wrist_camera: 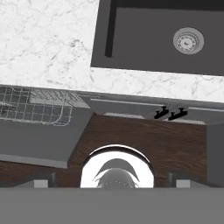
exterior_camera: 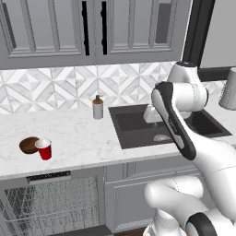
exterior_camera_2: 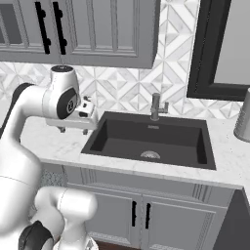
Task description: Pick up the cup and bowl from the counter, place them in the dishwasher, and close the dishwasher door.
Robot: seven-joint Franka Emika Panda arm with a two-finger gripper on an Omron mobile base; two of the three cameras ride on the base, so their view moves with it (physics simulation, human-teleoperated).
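No brand, label or legible writing is showing on any item. The cup (exterior_camera: 44, 149) is standing upright on the bench (exterior_camera: 78, 138), red outside, tapering toward its base, with a pale inside. The bowl (exterior_camera: 29, 145) is sitting just beside it on the left, touching or nearly so; it is dark brown, round and shallow, and the cup is partly hiding its right edge.

The dishwasher (exterior_camera: 50, 203) is lying below them under the bench, its wire rack (exterior_camera: 55, 205) showing and cut off by the lower frame edge. In the hand view the dishwasher door (wrist_camera: 39, 142) is lying open and flat beneath the rack. A soap bottle (exterior_camera: 97, 107) is standing near the sink (exterior_camera_2: 151, 139); the arm is covering part of the sink in the left base view.

The gripper (wrist_camera: 112, 181) is hanging over the bench edge beside the sink, its fingers standing wide apart and holding nothing; only their tips are showing.
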